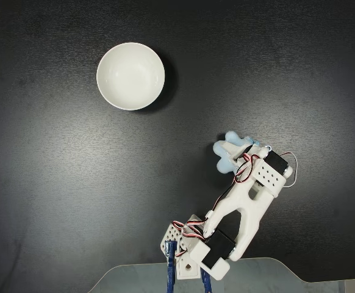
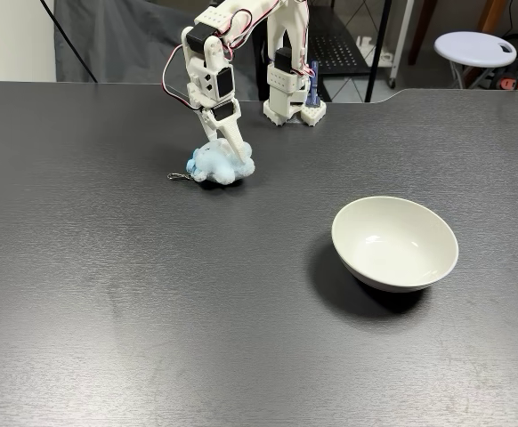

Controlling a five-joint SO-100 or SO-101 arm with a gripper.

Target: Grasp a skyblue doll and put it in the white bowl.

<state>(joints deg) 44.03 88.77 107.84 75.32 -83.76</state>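
Observation:
The skyblue doll, a small fluffy pale-blue plush, rests on the black table, with its metal clasp lying on the surface to its left in a fixed view. My gripper comes down onto it from above, its fingertips sunk in the fluff and open around the plush. The white bowl stands empty and upright, well apart from the doll: up and to the left in one fixed view, to the lower right in the other.
The arm's white base is clamped at the table's edge. Beyond the table are a black cart and a white stool. Bare black tabletop lies between doll and bowl.

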